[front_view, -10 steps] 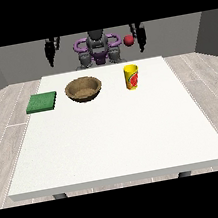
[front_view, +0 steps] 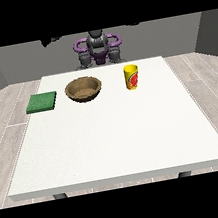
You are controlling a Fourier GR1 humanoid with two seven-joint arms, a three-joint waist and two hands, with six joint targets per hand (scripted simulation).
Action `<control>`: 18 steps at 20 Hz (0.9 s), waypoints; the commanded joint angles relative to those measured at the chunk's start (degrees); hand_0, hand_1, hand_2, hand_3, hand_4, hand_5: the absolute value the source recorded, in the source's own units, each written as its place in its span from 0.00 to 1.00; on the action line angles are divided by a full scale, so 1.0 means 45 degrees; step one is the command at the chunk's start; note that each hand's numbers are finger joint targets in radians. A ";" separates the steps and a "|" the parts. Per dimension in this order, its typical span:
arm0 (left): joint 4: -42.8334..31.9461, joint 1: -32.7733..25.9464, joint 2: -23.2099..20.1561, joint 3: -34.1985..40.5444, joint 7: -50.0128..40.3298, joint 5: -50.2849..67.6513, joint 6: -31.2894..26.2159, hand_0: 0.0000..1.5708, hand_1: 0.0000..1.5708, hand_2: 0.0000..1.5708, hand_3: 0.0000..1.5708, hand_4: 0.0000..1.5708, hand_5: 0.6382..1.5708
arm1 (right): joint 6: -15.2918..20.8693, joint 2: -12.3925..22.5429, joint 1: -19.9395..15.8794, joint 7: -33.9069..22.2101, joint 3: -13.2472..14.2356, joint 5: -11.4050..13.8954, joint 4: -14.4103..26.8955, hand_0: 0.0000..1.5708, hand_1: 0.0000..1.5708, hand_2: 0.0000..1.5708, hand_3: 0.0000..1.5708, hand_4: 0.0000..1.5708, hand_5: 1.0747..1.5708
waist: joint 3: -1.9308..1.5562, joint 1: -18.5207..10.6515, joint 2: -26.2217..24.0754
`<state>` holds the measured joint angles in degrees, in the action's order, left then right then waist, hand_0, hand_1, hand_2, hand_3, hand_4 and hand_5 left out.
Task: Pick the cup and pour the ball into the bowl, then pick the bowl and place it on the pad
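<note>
Grey walls and pale plank flooring surrounded one large white table (front_view: 116, 140), seen from across it, with the robot (front_view: 98, 47) small at the far edge.

Item 1: cup (front_view: 132, 77), one, yellow with a red and green mark on its side. It stood upright on the table toward the view's right, near the far edge, well apart from anything else. Its inside could not be seen.

Item 2: bowl (front_view: 83, 89), one, brown and wood-like, open side up, between the cup and the pad. It appeared to hold nothing.

Item 3: pad (front_view: 42, 102), one, green and square, flat on the table at the view's left, near the bowl but not touching it.

Item 4: ball, none visible. Whether it sat inside the cup could not be told.

Item 5: hands, none clearly shown. Only faint dark shapes lay at the upper edge of the scene above the robot's shoulders, so how the fingers lay, and whether they held anything, could not be told. Nothing on the table was touched by either hand.

Step in hand, as judged: the first, picking the cup, not yet begun, since cup, bowl and pad all rested apart.

Next move, as judged: the hand at the view's right, being nearer the cup, would need to come down beside it, close round its wall, keep it upright, then carry it over the bowl before tipping.
</note>
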<state>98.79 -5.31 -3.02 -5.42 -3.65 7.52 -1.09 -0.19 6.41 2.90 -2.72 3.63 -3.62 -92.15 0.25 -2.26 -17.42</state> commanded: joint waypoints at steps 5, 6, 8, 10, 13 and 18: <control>0.2454 -0.1401 0.0424 -0.1425 0.0948 -0.0380 0.0689 0.00 0.00 0.00 0.00 0.00 0.91 | -0.0527 -0.0012 0.0156 0.1341 0.1104 -0.1274 -0.0337 0.00 0.00 0.00 0.00 0.00 0.99 | -0.0057 -0.0279 0.1575; 0.1686 -0.0818 0.0207 -0.1022 0.1633 -0.0362 0.0311 0.00 0.00 0.00 0.00 0.00 0.90 | -0.0432 -0.0122 -0.0328 0.1922 0.0806 -0.0791 0.0047 0.00 0.00 0.00 0.00 0.00 0.99 | -0.0056 -0.0176 0.2342; 0.2226 0.0271 0.0237 -0.1027 0.0453 -0.0670 0.0765 0.00 0.00 0.00 0.00 0.00 0.87 | 0.0065 -0.0431 -0.1199 0.1342 0.0463 -0.0542 -0.0002 0.00 0.00 0.00 0.00 0.00 0.99 | -0.0057 -0.0198 0.2746; 0.1748 0.0350 0.0013 -0.0663 0.1120 -0.0892 0.0611 0.00 0.00 0.00 0.00 0.00 0.82 | -0.0188 -0.0514 -0.1018 0.2349 0.0489 -0.0522 0.0516 0.00 0.00 0.00 0.00 0.00 0.98 | -0.0057 -0.0051 0.3222; 0.0456 0.1741 -0.0219 0.0118 0.2419 -0.1032 0.0444 0.00 0.00 0.00 0.00 0.00 0.77 | -0.0588 -0.0280 -0.1775 0.3080 0.0545 -0.0511 0.1125 0.00 0.00 0.00 0.00 0.00 0.99 | -0.0057 0.0249 0.4728; -0.1422 0.3037 -0.0736 0.1329 0.3469 -0.1185 0.0455 0.00 0.00 0.00 0.00 0.00 0.68 | -0.1151 0.0223 -0.2848 0.3804 0.1005 -0.0810 0.1959 0.00 0.00 0.00 0.00 0.00 0.98 | -0.0056 0.0590 0.6003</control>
<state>97.28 4.44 -5.03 -2.56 8.54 2.96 1.03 -3.43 6.18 -7.45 10.64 6.98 -6.74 -86.80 0.01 -0.43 5.52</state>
